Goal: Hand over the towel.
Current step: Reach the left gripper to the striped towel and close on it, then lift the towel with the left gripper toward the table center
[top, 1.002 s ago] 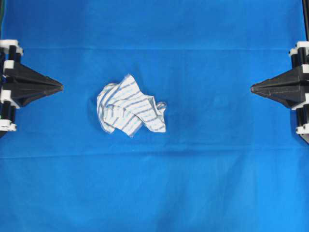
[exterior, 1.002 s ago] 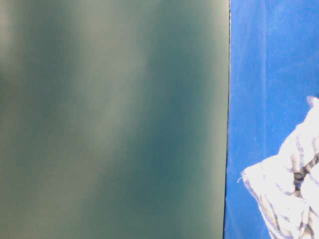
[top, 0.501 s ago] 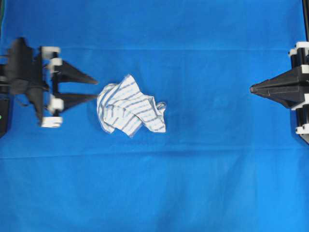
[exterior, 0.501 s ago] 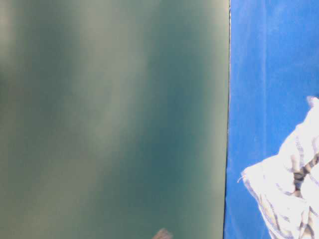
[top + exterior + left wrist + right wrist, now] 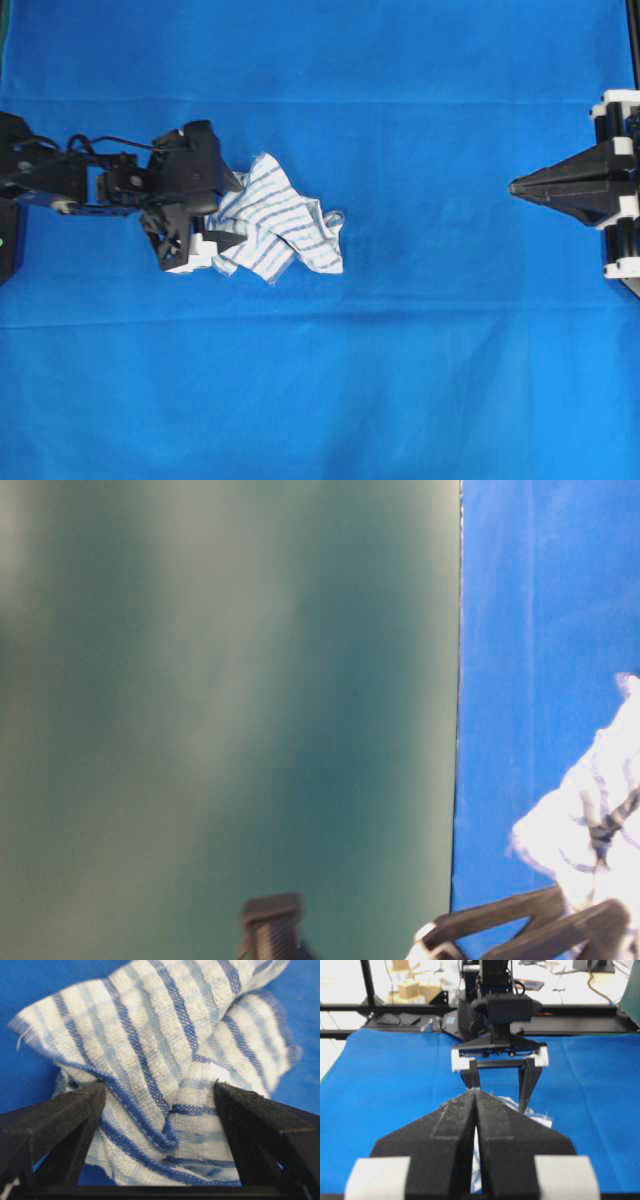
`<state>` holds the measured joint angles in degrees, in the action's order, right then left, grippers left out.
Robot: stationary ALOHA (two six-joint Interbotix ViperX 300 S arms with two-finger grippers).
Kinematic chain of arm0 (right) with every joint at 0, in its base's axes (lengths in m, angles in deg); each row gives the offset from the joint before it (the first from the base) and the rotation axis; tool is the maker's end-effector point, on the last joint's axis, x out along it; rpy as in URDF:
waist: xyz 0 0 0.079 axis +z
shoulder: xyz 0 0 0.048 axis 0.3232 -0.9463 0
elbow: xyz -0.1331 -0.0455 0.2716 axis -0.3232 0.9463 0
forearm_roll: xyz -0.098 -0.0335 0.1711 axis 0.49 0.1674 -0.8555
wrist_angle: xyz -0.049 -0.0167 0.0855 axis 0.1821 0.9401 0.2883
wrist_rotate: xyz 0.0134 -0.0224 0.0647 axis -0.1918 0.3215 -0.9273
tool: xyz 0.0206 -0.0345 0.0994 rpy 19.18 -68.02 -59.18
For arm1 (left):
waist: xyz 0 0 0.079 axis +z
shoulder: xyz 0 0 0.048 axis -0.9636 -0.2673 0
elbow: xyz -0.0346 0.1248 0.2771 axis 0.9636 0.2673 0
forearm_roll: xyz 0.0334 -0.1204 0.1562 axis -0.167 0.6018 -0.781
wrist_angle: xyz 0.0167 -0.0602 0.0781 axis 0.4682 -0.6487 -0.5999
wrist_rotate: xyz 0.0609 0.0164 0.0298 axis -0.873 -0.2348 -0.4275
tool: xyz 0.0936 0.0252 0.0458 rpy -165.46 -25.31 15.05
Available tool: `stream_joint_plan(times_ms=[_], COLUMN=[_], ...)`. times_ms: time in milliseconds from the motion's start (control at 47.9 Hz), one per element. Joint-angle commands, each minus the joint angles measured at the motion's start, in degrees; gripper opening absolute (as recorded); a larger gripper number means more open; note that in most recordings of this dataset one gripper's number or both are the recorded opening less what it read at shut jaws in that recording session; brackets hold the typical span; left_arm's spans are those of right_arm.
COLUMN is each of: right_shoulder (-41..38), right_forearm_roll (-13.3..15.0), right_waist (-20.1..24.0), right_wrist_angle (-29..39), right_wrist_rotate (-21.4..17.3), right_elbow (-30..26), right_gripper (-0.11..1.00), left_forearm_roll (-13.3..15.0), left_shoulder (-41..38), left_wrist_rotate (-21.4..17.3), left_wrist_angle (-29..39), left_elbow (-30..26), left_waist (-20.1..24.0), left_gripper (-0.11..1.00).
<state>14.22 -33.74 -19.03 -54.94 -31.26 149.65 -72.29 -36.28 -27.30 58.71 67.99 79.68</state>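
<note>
A plain blue tablecloth point(image 5: 400, 380) covers the whole work surface; in the table-level view its edge runs down the right part of the frame beside a blurred green-grey panel point(image 5: 220, 700).

The towel point(image 5: 275, 225) — white with fine blue stripes — lies crumpled left of the centre of the overhead frame, its small loop point(image 5: 335, 217) pointing right. The left gripper point(image 5: 218, 215) is at the towel's left edge, jaws spread wide. The left wrist view shows the two black fingers point(image 5: 65, 1120) standing apart on either side of a raised fold of the towel point(image 5: 165, 1060), their tips at the cloth; no squeeze shows.

The right gripper point(image 5: 515, 186) sits at the right edge of the overhead frame, well apart from the towel, its jaws pressed together — nothing between them.
</note>
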Motion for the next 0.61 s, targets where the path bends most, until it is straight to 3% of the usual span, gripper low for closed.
stream_joint_plan(times_ms=[0, 334, 418, 585], right_shoulder=[-0.79, -0.88, -0.88, -0.88], right_forearm_roll=[-0.18, 0.0, 0.0, 0.0], right_waist=[-0.09, -0.09, -0.09, -0.09], right_wrist_angle=[-0.44, -0.35, -0.26, -0.18], right_wrist_rotate=[-0.09, 0.09, 0.09, 0.09], right_elbow=[-1.67, -1.67, -1.76, -1.85], right_gripper=[0.0, 0.0, 0.0, 0.0], left_forearm_roll=[0.09, 0.09, 0.09, -0.09], left_shoulder=[-1.41, -2.37, -2.02, 0.09], left_wrist_rotate=[0.09, -0.09, -0.7, -2.02], left_wrist_angle=[-0.18, 0.44, 1.32, 1.32], left_elbow=[-1.67, -2.2, -2.46, -3.25], left_waist=[0.62, 0.62, 0.35, 0.0], left_gripper=[0.93, 0.87, 0.69, 0.23])
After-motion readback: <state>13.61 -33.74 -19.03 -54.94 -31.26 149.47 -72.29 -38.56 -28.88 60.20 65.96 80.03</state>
